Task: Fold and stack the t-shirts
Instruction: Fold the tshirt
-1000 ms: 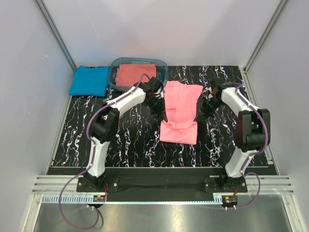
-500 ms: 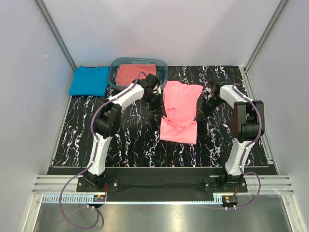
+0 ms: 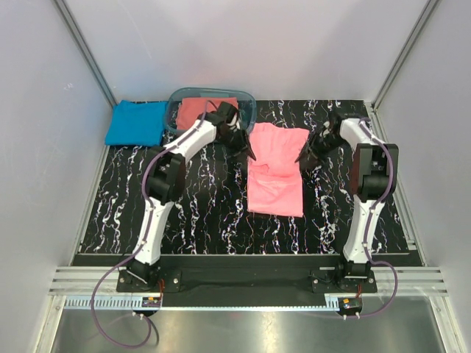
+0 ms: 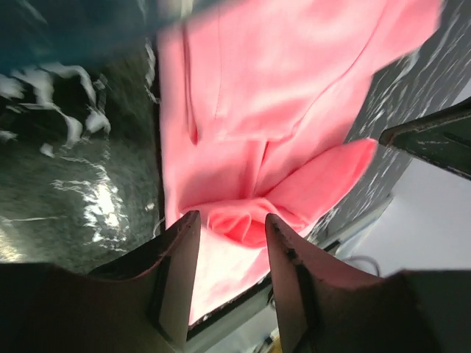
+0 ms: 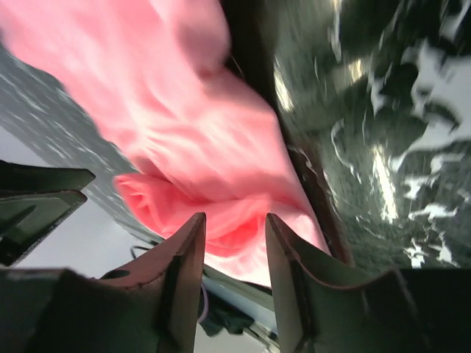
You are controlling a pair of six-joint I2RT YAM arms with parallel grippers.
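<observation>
fingers apart | left gripper, right gripper flank pink t-shirt

You're in a robot lab: white panels on aluminium framing enclose the marbled desk, left arm and right arm bolted at its near edge.

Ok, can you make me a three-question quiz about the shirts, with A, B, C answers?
1. Where is the coral-red cloth t-shirt? A in the clear bluish plastic tub; B draped over an arm; C beside the arm bases.
2. How many t-shirts show? A two; B three; C five.
3. The bright blue cloth t-shirt is: A folded; B spread flat; C balled up.
Answers: 1A, the tub's walls ring it; 2B, coral-red, blue and the light pink cloth t-shirt; 3A, a neat rectangle.
</observation>
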